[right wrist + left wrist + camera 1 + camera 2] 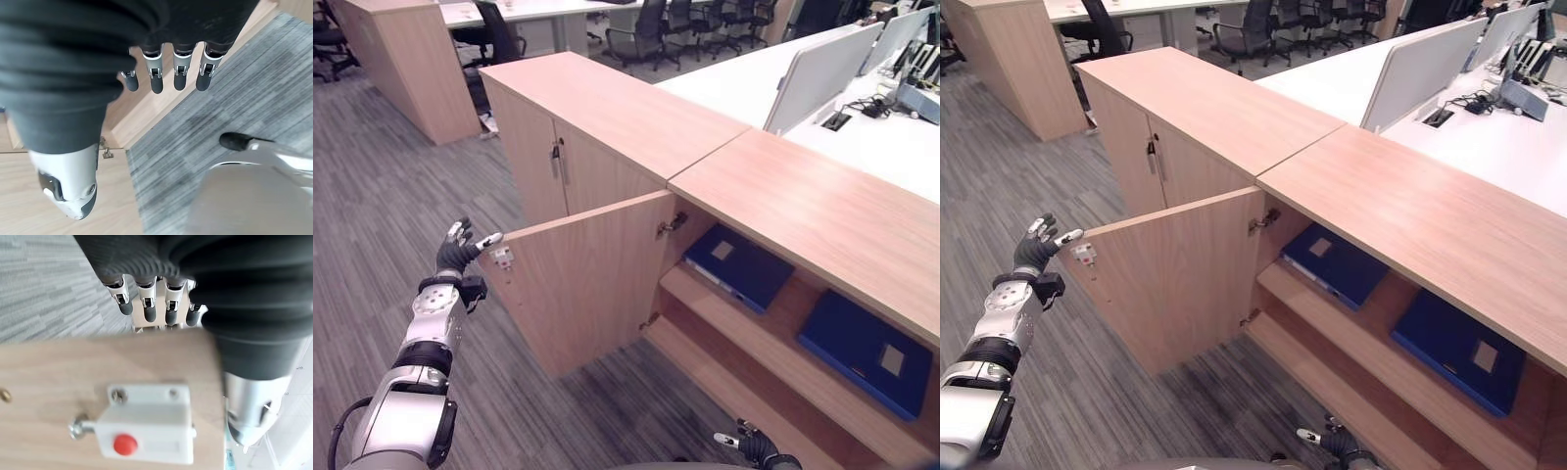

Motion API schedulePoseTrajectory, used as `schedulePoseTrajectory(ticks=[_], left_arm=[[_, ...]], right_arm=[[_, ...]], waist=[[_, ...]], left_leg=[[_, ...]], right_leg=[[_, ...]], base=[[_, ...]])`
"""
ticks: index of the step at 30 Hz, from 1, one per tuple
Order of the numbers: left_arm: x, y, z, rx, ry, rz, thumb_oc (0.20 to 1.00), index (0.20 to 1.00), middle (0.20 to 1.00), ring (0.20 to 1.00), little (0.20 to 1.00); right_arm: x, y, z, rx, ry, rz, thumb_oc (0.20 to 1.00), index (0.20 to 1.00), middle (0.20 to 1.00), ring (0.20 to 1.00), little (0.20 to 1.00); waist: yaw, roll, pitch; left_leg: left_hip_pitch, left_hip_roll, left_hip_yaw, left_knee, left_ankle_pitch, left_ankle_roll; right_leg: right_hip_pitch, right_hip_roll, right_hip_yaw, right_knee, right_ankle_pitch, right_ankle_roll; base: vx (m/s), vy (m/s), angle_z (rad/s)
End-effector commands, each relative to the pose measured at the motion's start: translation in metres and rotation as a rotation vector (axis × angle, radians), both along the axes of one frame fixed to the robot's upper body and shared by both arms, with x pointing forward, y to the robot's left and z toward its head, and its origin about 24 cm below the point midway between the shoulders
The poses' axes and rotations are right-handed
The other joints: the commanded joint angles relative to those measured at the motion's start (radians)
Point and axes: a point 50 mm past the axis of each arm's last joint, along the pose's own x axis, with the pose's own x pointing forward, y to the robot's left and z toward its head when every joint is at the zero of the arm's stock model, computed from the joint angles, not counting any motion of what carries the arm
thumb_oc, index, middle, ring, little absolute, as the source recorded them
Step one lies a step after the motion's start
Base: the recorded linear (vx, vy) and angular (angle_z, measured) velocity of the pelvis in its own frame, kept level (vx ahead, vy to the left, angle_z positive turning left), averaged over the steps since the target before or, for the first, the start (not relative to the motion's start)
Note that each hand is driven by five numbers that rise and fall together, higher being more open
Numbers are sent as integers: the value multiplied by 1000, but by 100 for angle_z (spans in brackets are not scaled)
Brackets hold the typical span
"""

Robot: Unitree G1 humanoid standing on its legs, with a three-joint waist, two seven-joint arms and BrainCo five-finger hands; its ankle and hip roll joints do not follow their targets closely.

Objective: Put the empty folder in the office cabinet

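Observation:
The office cabinet point(803, 196) has its left door point(578, 284) swung wide open. On its upper shelf point(773, 328) lie two dark blue folders, one at the left point(739, 264) and one at the right point(867, 352). My left hand point(460, 250) is at the door's free edge, beside the white catch point(146, 423). Its fingers point(146, 308) are straight and reach past the edge. My right hand point(759, 446) hangs low in front of the lower shelf, with relaxed fingers point(178, 76) and nothing in it.
A second cabinet point(597, 117) with closed doors adjoins on the left. Behind is a white desk point(891, 147) with a divider panel point(822, 73). Office chairs point(646, 29) and another wooden unit point(406, 59) stand further back on the grey carpet point(372, 215).

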Motion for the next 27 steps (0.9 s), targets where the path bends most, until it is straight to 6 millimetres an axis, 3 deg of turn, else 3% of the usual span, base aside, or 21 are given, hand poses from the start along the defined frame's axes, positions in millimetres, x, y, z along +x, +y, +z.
schedulePoseTrajectory(ticks=[1, 6, 12, 15, 16, 19, 21, 24, 25, 27], left_arm=[[22, -11, 26, -26, -115, -20, 1000, 1000, 1000, 1000, 1000], [19, -22, 7, -47, -62, -52, 1000, 1000, 1000, 1000, 1000], [14, -57, -24, -78, 18, -163, 1000, 1000, 1000, 1000, 1000], [4, -85, -44, -128, 41, -265, 1000, 1000, 1000, 1000, 1000], [4, -85, -44, -128, 42, -265, 1000, 1000, 1000, 1000, 1000], [-11, -114, -58, -193, 41, -370, 1000, 1000, 1000, 1000, 1000], [-15, -120, -61, -205, 40, -395, 1000, 1000, 1000, 1000, 1000], [-32, -144, -64, -211, 37, -542, 1000, 1000, 1000, 1000, 1000], [-43, -157, -62, -184, 46, -669, 1000, 1000, 1000, 1000, 1000], [-54, -160, -65, -176, 72, -740, 1000, 1000, 1000, 1000, 1000]], right_arm=[[23, -2, 6, -10, -58, 15, 1000, 1000, 1000, 1000, 1000], [22, 1, 5, -7, -51, 32, 1000, 1000, 1000, 1000, 1000], [26, 6, 5, -12, -50, 59, 1000, 1000, 1000, 1000, 1000], [28, 8, 5, -10, -55, 64, 1000, 1000, 1000, 1000, 1000], [27, 8, 5, -11, -54, 64, 1000, 1000, 1000, 1000, 1000], [27, 8, 5, -8, -53, 43, 1000, 1000, 1000, 1000, 1000], [27, 8, 4, -7, -53, 36, 1000, 1000, 1000, 1000, 1000], [24, 5, 4, -7, -49, 7, 1000, 1000, 1000, 1000, 1000], [26, 3, 5, -7, -54, -11, 1000, 1000, 1000, 1000, 1000], [29, 2, 6, -8, -61, -18, 1000, 1000, 1000, 1000, 1000]], waist=[[15, 28, 22], [18, 18, 22], [32, 1, 26], [45, -1, 30], [45, 0, 29], [62, 3, 35], [67, 5, 37], [79, 14, 48], [86, 26, 57], [89, 34, 64]], left_leg=[[7, -29, -55, 3, -64, 15], [10, -29, -58, 5, -67, 17], [9, -31, -70, 6, -68, 24], [7, -36, -79, 8, -70, 29], [7, -36, -79, 8, -70, 29], [5, -41, -90, 11, -72, 35], [4, -43, -94, 11, -71, 36], [-2, -51, -104, 14, -70, 42], [-7, -56, -106, 15, -70, 46], [-13, -63, -100, 17, -69, 49]], right_leg=[[-38, -39, -33, 95, 8, 99], [-36, -41, -37, 97, 9, 100], [-35, -44, -47, 103, 13, 101], [-34, -48, -56, 109, 11, 99], [-34, -48, -56, 109, 11, 99], [-30, -55, -69, 117, 9, 97], [-28, -57, -73, 120, 8, 97], [-28, -68, -85, 131, 12, 98], [-36, -78, -92, 138, 17, 103], [-46, -89, -90, 142, 32, 108]], base=[[0, 0, 0], [4, 4, 1], [-5, 3, 2], [-3, 6, 1], [-17, 26, 6], [-21, 32, 9], [-14, 26, 19], [-38, 41, 10], [-55, 36, 18], [-87, 25, 13]])
